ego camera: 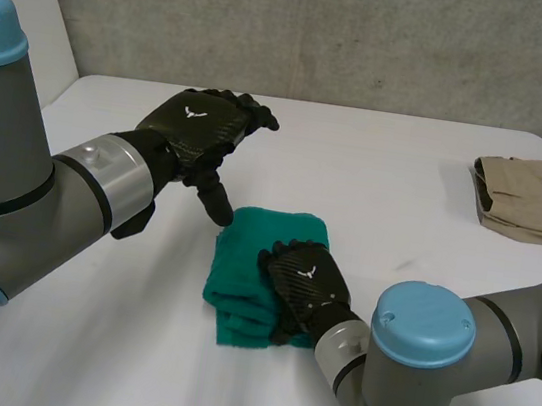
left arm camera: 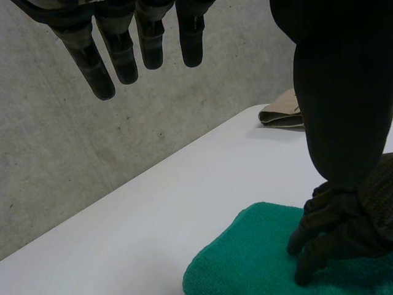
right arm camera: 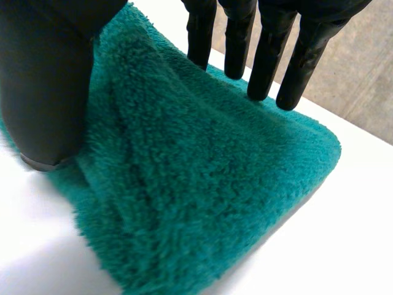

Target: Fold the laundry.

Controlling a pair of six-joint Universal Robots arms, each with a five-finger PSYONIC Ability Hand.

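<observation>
In the middle, towel [ego camera: 266, 253] under right hand [ego camera: 303, 282]; garment [ego camera: 539, 198], perhaps trousers, far right.

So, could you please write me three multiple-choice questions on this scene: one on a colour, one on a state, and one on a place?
1. What colour is the folded towel?
A. red
B. green
C. white

2. In what state is the left hand?
A. open, raised above the table, holding nothing
B. shut on the towel
C. shut on a cup

3. Where does the beige garment lie?
A. under the left hand
B. on top of the towel
C. by the table's right edge, apart from the towel

Answers:
1 B: the cloth is green in every view.
2 A: its fingers are straight in its wrist view, clear of the towel, on which the right hand rests.
3 C: bare table separates it from the towel.
</observation>
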